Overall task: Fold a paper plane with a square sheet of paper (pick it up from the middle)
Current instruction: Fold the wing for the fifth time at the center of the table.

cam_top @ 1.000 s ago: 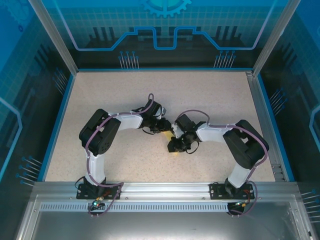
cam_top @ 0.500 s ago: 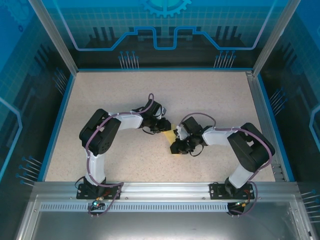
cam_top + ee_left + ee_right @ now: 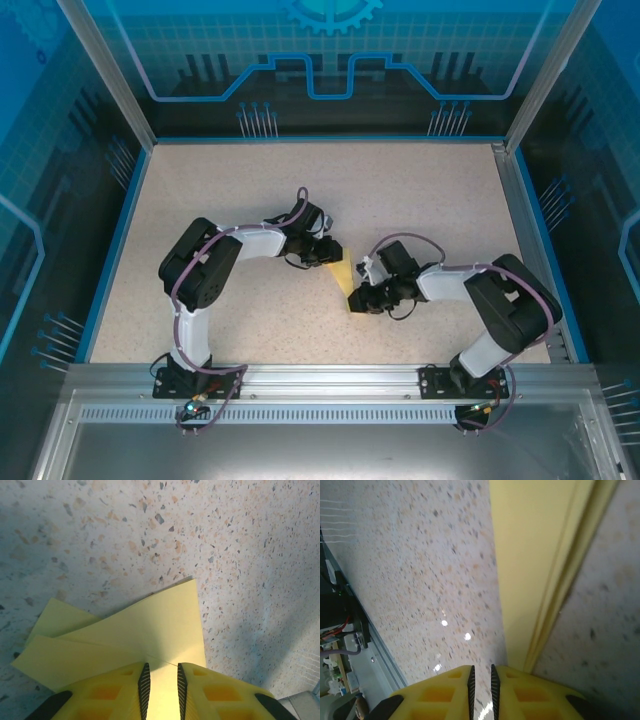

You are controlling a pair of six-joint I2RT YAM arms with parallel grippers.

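The left tool [image 3: 162, 667] is pressed down on the far end of the paper [image 3: 150, 630], pads slightly apart on the layered yellow sheet, apparently to anchor that end on the counter [image 3: 240, 555] while a fold is set. The right tool [image 3: 482, 669], jaws drawn almost together with nothing seen between them, sits at the other end beside a long stacked edge. It looks placed to press along a crease, not to lift. From above, the paper lies mid-counter between the two tools as a small yellow wedge, partly folded and not yet a dart. Both wrists cover much of it there, so its outline and the number of folds are hard to make out. Whether the right tool's fingers touch the paper is cut off at the bottom of its view.
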